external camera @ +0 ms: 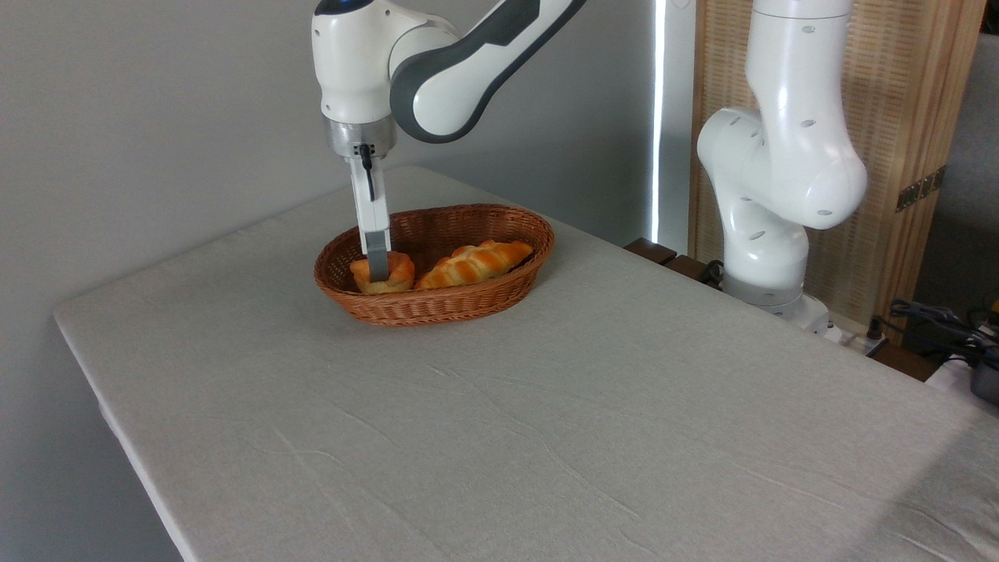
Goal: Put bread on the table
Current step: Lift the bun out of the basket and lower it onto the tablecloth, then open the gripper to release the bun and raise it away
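The bread (pixel 382 273), a small round golden-orange bun, sits inside the basket (pixel 468 304) at its left end, in the upper-middle-left area of the frame. The bun is roughly as wide as it is long, so no clear long axis can be read; its lumpy top faces upward and its paler base rests low in the basket. The gripper (pixel 378 267) hangs vertically from the arm (pixel 437 70) that enters from the top of the frame, and its tip is lowered onto the middle of the bun. Only one grey finger (pixel 378 257) shows, seen edge-on in front of the bun; whether the fingers are spread or pinching the bun cannot be determined from this angle. Just to the right of the bun, in the same basket, lies a loaf (pixel 474 263), a longer braided piece whose long axis runs from lower left to upper right; whether the loaf touches the bun cannot be told. The basket stands on the table (pixel 546 437), toward its far left part, on a light, slightly wrinkled cloth. The arm's white base column (pixel 780 172) stands at the right edge of the table, well apart from the basket.
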